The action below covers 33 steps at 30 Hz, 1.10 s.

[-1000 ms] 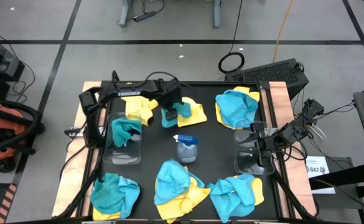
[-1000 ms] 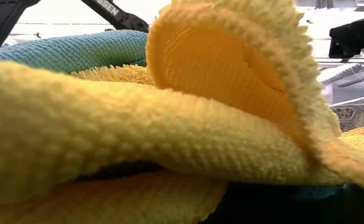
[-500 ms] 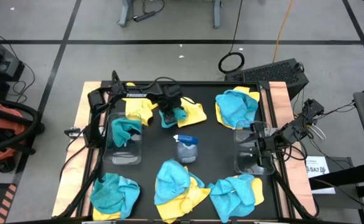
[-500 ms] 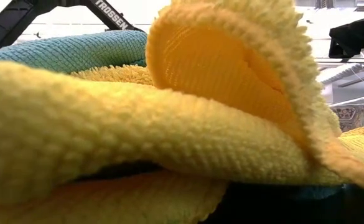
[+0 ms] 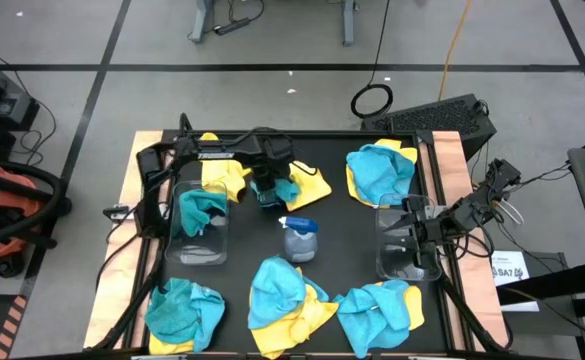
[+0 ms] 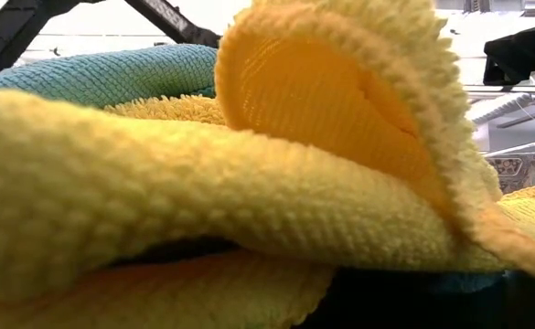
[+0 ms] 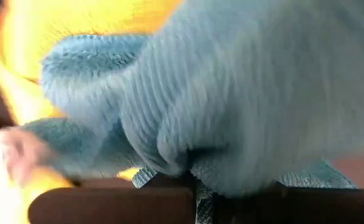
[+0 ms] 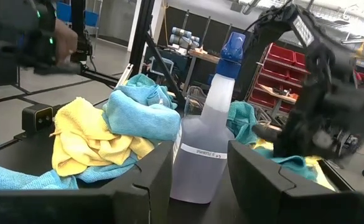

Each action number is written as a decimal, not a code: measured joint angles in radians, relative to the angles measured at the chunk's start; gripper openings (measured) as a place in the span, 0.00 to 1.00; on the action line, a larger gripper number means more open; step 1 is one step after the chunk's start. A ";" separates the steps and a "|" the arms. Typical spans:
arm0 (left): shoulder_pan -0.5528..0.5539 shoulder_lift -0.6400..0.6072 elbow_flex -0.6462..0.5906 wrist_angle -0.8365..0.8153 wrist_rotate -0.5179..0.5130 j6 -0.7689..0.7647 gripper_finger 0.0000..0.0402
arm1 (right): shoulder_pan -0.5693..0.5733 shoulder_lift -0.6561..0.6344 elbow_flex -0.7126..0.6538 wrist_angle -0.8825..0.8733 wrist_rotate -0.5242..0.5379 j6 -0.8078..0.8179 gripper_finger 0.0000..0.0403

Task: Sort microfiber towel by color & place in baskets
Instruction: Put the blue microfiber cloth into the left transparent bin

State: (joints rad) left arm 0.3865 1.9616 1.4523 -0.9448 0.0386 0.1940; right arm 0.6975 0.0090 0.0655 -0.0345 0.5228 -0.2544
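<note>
The bench [image 5: 362, 215] carries everything, and the spray bottle [image 5: 299, 238] near its middle serves as landmark. Heaps of mixed blue and yellow towels [image 5: 284, 296] lie around it: three on the near side and one at the far right [image 5: 380, 172]. To the bottle's left stands a clear basket [image 5: 198, 228] with one blue towel [image 5: 202, 209] in it. To its right a second basket [image 5: 404, 246] holds no towel, and the right claw [image 5: 415, 236] hangs over it with its fingers apart.

Just beyond the bottle, the left claw [image 5: 265, 188] holds a blue towel [image 7: 244, 106] pinched shut between its fingers, above a yellow towel [image 5: 312, 182].

These cloths look light, soft and floppy. They should sag and drag neighbours along, so a pinch on a raised fold of a single colour seems safest.
</note>
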 joint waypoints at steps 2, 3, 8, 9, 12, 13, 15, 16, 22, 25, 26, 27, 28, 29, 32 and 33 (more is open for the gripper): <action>-0.016 -0.040 0.025 -0.039 -0.026 0.001 0.04 | 0.000 0.000 0.000 0.000 0.000 0.000 0.36; -0.024 -0.062 0.036 -0.059 -0.033 0.000 0.04 | 0.000 0.000 0.000 0.000 0.000 0.000 0.36; -0.062 -0.200 0.102 -0.142 -0.041 -0.005 0.04 | 0.000 0.000 0.000 0.000 0.000 0.000 0.36; -0.070 -0.228 0.116 -0.159 -0.047 -0.014 0.04 | 0.000 0.000 0.000 0.000 0.000 0.000 0.36; -0.091 -0.306 0.146 -0.205 -0.073 -0.031 0.04 | 0.000 0.000 0.000 0.000 0.000 0.000 0.36; -0.098 -0.331 0.156 -0.223 -0.075 -0.031 0.04 | 0.000 0.000 0.000 0.000 0.000 0.000 0.36; -0.116 -0.380 0.177 -0.256 -0.077 -0.042 0.04 | 0.000 0.000 0.000 0.000 0.000 0.000 0.36; -0.123 -0.401 0.185 -0.277 -0.077 -0.052 0.04 | 0.000 0.000 0.000 0.000 0.000 0.000 0.36; -0.154 -0.490 0.192 -0.291 -0.127 -0.099 0.04 | 0.000 0.000 0.000 0.000 0.000 0.000 0.36; -0.154 -0.493 0.192 -0.263 -0.129 -0.108 0.05 | 0.000 0.000 0.000 0.000 0.000 0.000 0.36; -0.154 -0.491 0.192 -0.241 -0.129 -0.109 0.06 | 0.000 0.000 0.000 0.000 0.000 0.000 0.36; -0.154 -0.488 0.192 -0.217 -0.129 -0.110 0.08 | 0.000 0.000 0.000 0.000 0.000 0.000 0.36; -0.154 -0.481 0.192 -0.193 -0.129 -0.110 0.09 | 0.000 0.000 0.000 0.000 0.000 0.000 0.36; -0.154 -0.473 0.192 -0.166 -0.129 -0.109 0.11 | 0.000 0.000 0.000 0.000 0.000 0.000 0.36; -0.154 -0.440 0.192 -0.103 -0.128 -0.092 0.15 | 0.000 0.000 0.000 0.000 0.000 0.000 0.36; -0.154 -0.427 0.192 -0.082 -0.128 -0.079 0.15 | 0.000 0.000 0.000 0.000 0.000 0.000 0.36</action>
State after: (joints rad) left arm 0.2329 1.5342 1.6447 -1.0268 -0.0891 0.1146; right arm 0.6975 0.0089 0.0655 -0.0345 0.5228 -0.2546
